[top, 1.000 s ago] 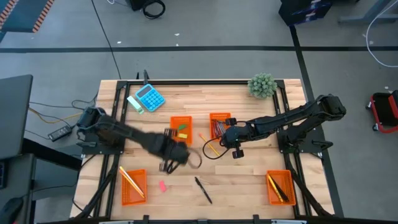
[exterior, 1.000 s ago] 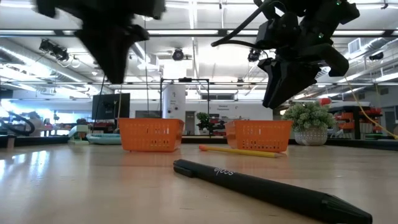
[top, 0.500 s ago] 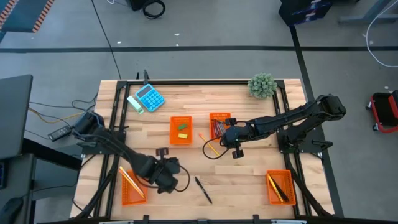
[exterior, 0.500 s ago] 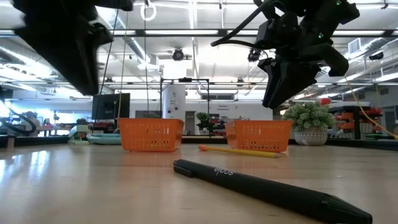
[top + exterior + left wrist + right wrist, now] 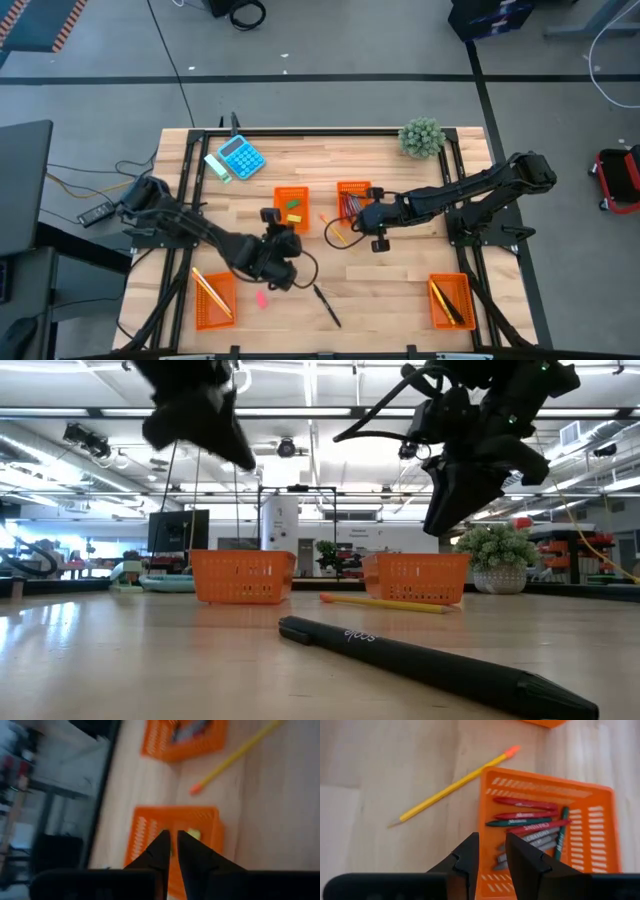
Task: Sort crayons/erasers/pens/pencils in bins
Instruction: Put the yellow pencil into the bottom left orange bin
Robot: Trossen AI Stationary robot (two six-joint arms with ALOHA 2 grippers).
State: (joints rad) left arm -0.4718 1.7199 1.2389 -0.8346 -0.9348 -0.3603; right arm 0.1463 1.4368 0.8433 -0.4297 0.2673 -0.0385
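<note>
Bright, even light falls from ceiling strip lamps (image 5: 330,415) high behind the left pincer (image 5: 205,415), which is smeared by motion blur. The surface (image 5: 150,660) shows a pale sheen — soft reflections, faint shadows. Beyond the left pincer's (image 5: 170,851) tips the orange bin (image 5: 200,827) is blurred throughout; past the right pincer (image 5: 492,851) the crayons (image 5: 530,827) stay sharp.

Orange bins (image 5: 600,815) with slotted sides; red, grey, dark green crayons (image 5: 530,822); yellow pencil (image 5: 451,787), orange-tipped; pink eraser (image 5: 262,298); black pen (image 5: 430,660); blue calculator (image 5: 240,157).
</note>
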